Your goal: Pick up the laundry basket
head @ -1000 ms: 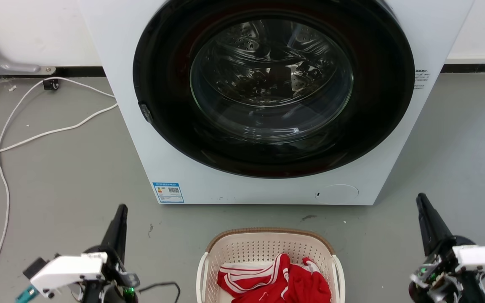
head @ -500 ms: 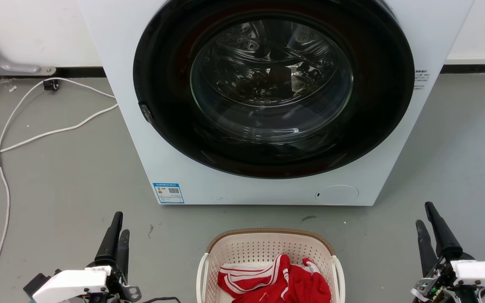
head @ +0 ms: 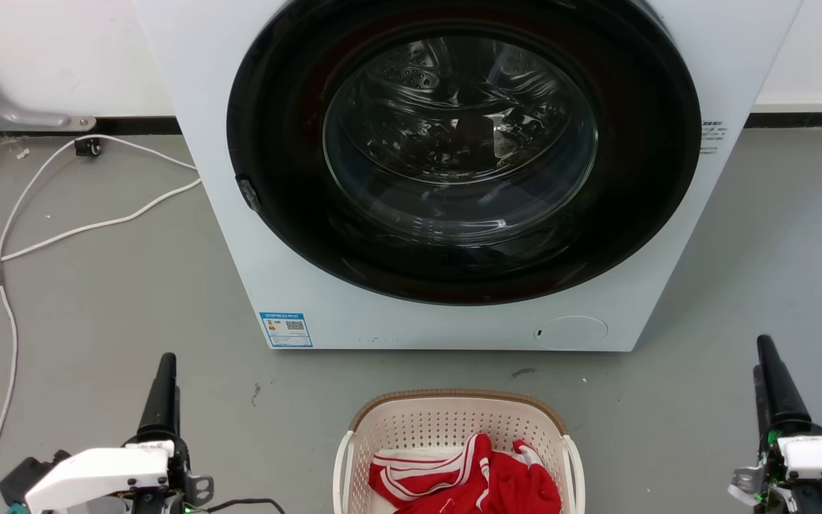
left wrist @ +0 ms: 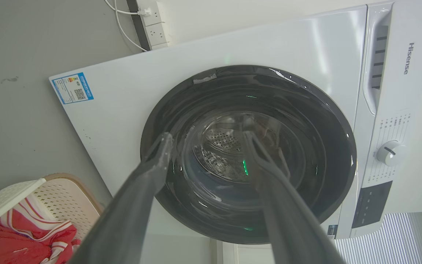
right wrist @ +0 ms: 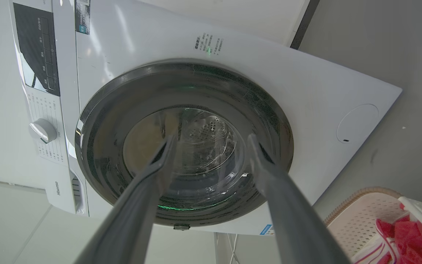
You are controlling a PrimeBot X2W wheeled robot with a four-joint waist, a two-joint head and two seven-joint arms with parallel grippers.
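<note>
The laundry basket point(head: 447, 428) sits on open floor point(head: 97, 307) near the washing machine point(head: 240, 235). The left gripper point(head: 165, 368) and right gripper point(head: 763, 357) flank it, well apart, jaws spread.

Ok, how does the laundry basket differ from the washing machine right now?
The laundry basket is far smaller than the washing machine. The basket is open-topped, holding red clothing; the machine's door is shut. Basket walls are perforated cream; machine panels smooth white. Both stand on the floor.
</note>
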